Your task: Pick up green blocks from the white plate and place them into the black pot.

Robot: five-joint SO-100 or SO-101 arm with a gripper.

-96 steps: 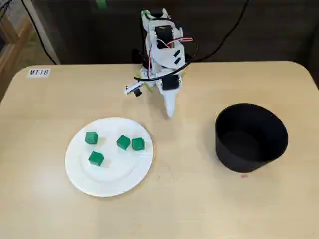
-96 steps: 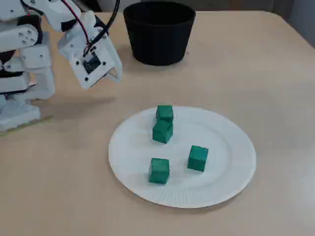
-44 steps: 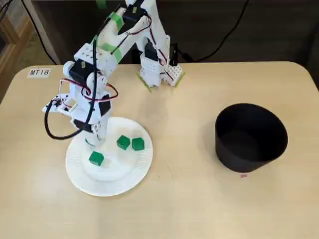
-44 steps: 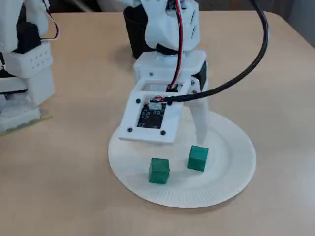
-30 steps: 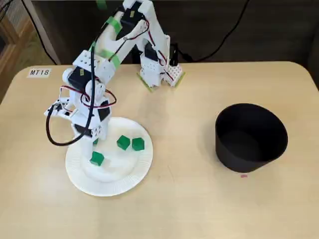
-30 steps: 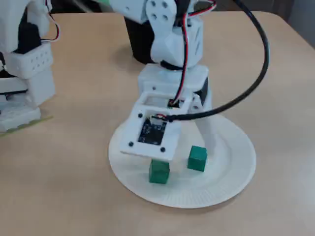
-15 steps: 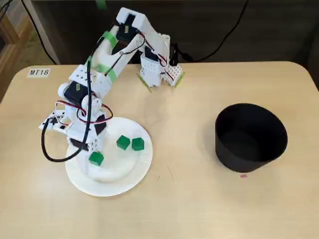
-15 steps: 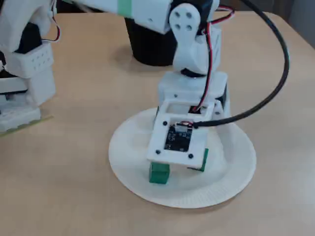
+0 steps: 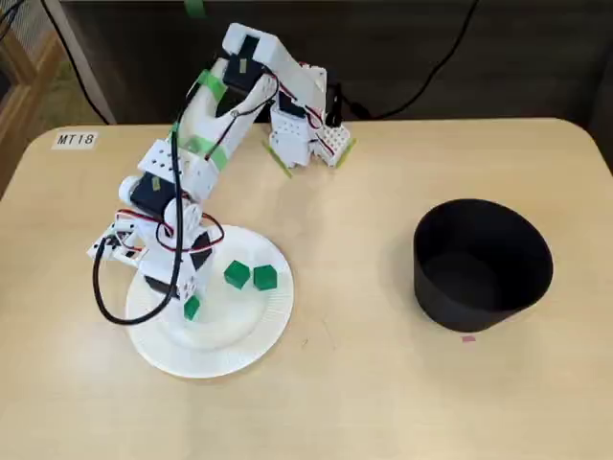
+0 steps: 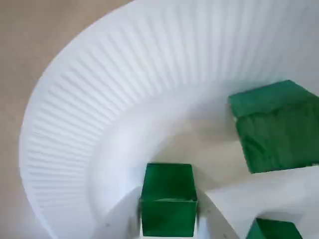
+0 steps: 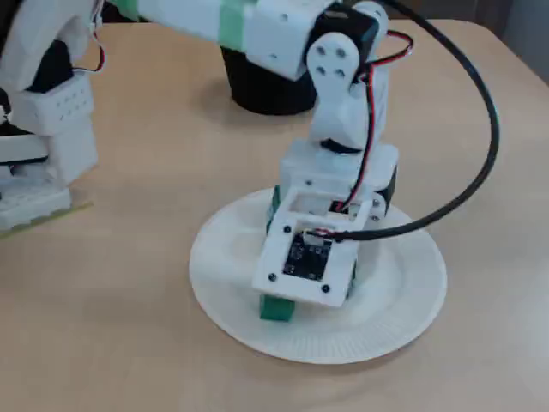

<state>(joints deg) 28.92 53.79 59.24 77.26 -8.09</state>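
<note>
The white plate (image 9: 230,353) lies at the left of the table in a fixed view. My gripper (image 9: 189,304) is down on its left part, shut on a green block (image 9: 192,308). In the wrist view that block (image 10: 168,194) sits snug between my gripper's (image 10: 168,221) two white fingers, resting on the plate (image 10: 65,124). Two more green blocks (image 9: 237,275) (image 9: 265,278) lie mid-plate. The wrist view shows a large one (image 10: 274,124) at right. The black pot (image 9: 484,264) stands far right. In another fixed view the held block (image 11: 276,308) peeks out under the wrist.
The arm base (image 9: 302,134) stands at the table's back edge. A black cable (image 9: 110,307) loops off the wrist over the plate's left rim. An "MT18" label (image 9: 75,139) is at the back left. The pot (image 11: 253,86) shows behind the arm.
The arm swung from its rest pose down onto the plate. In the last half second the fingers settled around the lower-left block, which turned slightly.
</note>
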